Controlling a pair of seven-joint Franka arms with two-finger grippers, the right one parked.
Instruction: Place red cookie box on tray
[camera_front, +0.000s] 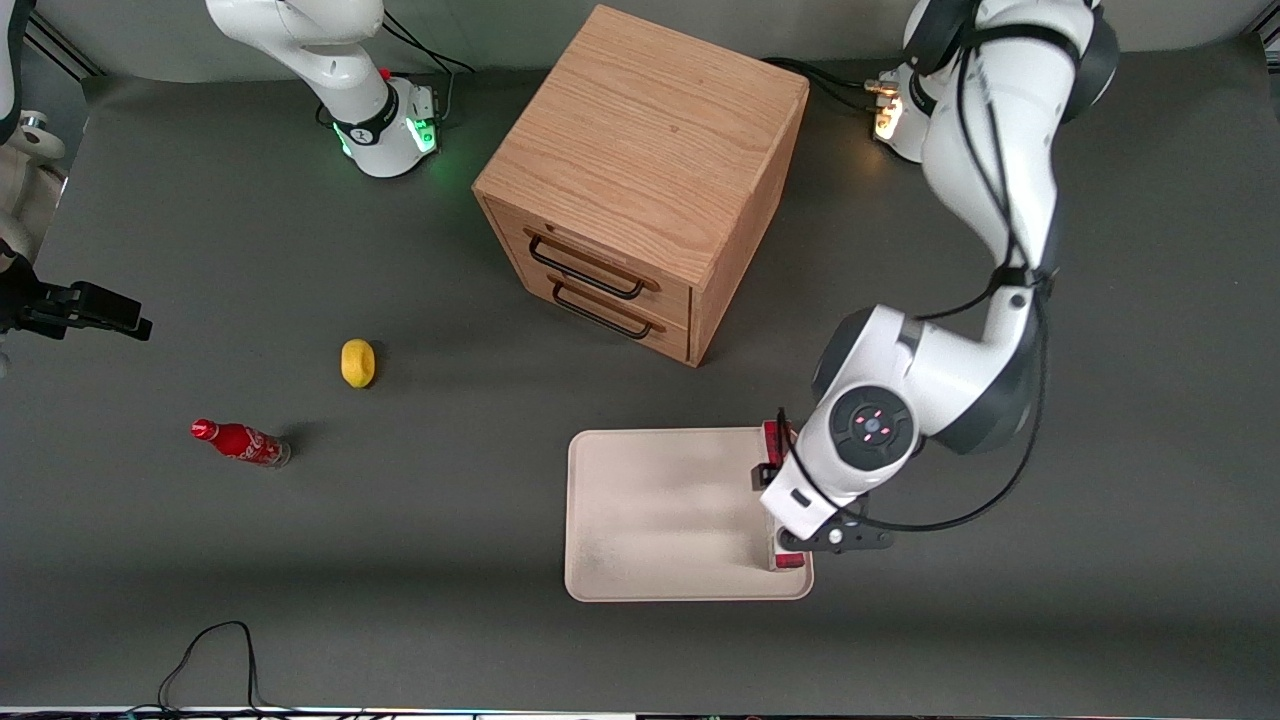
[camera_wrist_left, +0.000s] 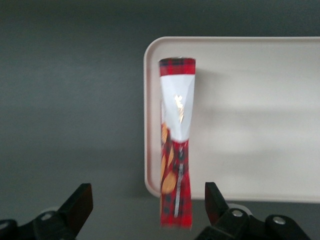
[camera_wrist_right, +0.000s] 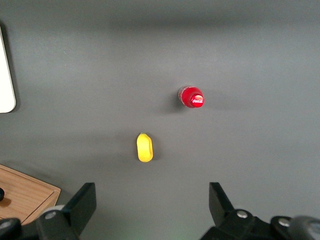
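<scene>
Worktop (camera_front: 300, 560): one, dark grey, carrying all items listed.

Wooden drawer cabinet (camera_front: 640, 150): one, two drawers with dark handles, standing farther from the front camera than the tray.

Tray (camera_front: 650, 520): one, cream-white, rounded corners, low rim, flat on the worktop in front of the cabinet.

Red cookie box (camera_wrist_left: 176, 145): one, standing on a narrow edge along the tray's rim at the working arm's end. In the wrist view its red tartan edge with white panel faces the camera; one end overhangs the tray rim. In the front view only red bits of it (camera_front: 775, 440) show beside the arm.

Pincer (camera_wrist_left: 148, 200): one in work, directly above the box, fingers (camera_wrist_left: 80, 202) spread wide, one on each side of the box and clear of it, gripping nothing.

Red soda bottle (camera_front: 240, 441): one, toward the parked arm's end of the worktop.

Yellow lemon-like object (camera_front: 358, 362): one, near the bottle, a little farther from the front camera.
</scene>
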